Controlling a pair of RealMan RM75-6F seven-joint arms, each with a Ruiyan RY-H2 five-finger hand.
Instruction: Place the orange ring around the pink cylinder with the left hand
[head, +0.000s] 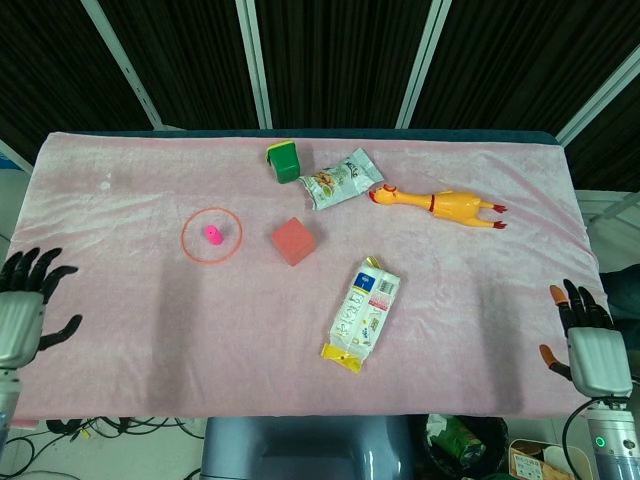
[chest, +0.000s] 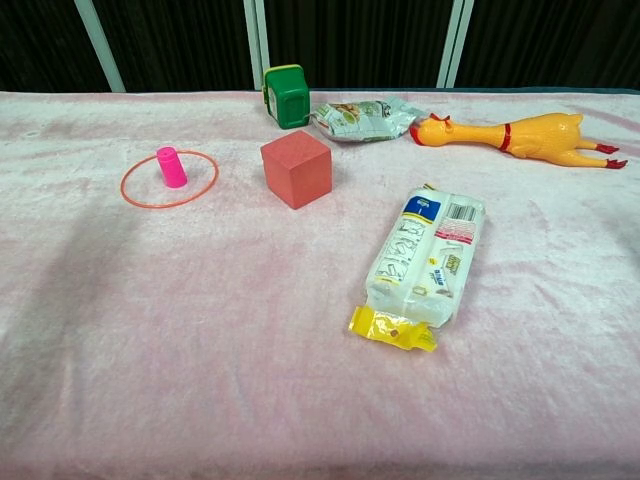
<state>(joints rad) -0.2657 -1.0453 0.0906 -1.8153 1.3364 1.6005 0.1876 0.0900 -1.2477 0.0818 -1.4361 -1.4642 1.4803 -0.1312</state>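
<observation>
The orange ring (head: 186, 248) (chest: 135, 201) lies flat on the pink cloth, encircling the upright pink cylinder (head: 213, 235) (chest: 171, 167). My left hand (head: 22, 311) hangs at the far left edge of the head view, off the table's near-left corner, fingers spread and holding nothing. It is well away from the ring. My right hand (head: 588, 338) is at the lower right edge of the head view, fingers apart and empty. Neither hand shows in the chest view.
A red cube (head: 293, 241) (chest: 296, 169) sits just right of the ring. Behind are a green block (head: 284, 161), a snack bag (head: 340, 179) and a rubber chicken (head: 440, 205). A white and yellow packet (head: 364, 313) lies mid-table.
</observation>
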